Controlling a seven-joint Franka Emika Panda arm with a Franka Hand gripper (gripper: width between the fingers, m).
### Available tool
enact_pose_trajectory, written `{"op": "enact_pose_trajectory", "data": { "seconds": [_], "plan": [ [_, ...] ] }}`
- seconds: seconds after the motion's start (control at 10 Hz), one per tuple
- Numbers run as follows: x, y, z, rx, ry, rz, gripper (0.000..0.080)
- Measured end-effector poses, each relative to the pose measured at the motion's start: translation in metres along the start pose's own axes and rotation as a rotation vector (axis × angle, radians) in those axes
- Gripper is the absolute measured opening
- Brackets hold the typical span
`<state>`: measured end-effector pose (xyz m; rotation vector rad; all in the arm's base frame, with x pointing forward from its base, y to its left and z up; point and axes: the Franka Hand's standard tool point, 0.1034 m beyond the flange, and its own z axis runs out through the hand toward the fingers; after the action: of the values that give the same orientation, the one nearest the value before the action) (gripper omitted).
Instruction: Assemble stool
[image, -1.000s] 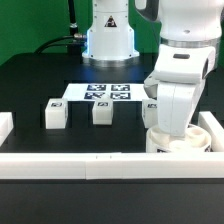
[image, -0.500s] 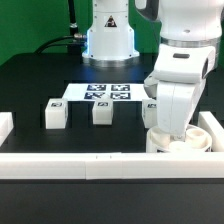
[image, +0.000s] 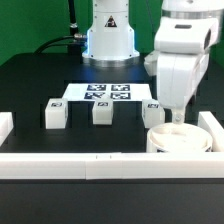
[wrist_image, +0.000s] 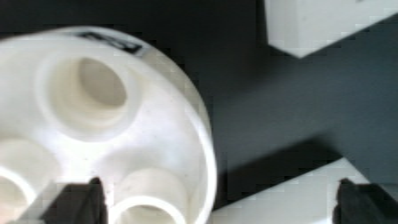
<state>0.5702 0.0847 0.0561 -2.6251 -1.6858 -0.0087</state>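
Note:
The round white seat (image: 181, 139) lies recess side up in the corner of the rails at the exterior view's right. In the wrist view the seat (wrist_image: 89, 110) shows several round recesses. My gripper (image: 173, 118) hangs just above the seat's rim, open and holding nothing. In the wrist view the gripper (wrist_image: 222, 205) has its fingertips (wrist_image: 79, 202) wide apart, with the seat's edge below them. Three white tagged legs stand in a row on the black table: one at the left (image: 56, 114), one in the middle (image: 102, 112), one beside the seat (image: 153, 112), also in the wrist view (wrist_image: 338, 30).
The marker board (image: 105, 93) lies behind the legs. A long white rail (image: 90, 165) runs along the front, with short rails at the right (image: 212, 128) and left (image: 4, 125). The robot base (image: 108, 40) stands at the back.
My gripper has risen from low over the seat to a little above it. The seat and legs have not moved.

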Motion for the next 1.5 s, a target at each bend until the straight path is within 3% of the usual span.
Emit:
{"op": "enact_pose_trajectory", "data": {
  "seconds": [0.2, 0.4, 0.8, 1.0, 1.5],
  "plan": [
    [-0.030, -0.002, -0.002, -0.001, -0.007, 0.026, 0.0649],
    [-0.047, -0.005, -0.003, 0.006, -0.013, 0.042, 0.0649],
    [-0.046, -0.006, -0.001, 0.009, -0.012, 0.106, 0.0649],
    [-0.048, -0.006, 0.005, 0.020, 0.004, 0.535, 0.0649],
    [-0.045, -0.007, 0.005, 0.056, 0.022, 1.047, 0.0649]
  ]
}}
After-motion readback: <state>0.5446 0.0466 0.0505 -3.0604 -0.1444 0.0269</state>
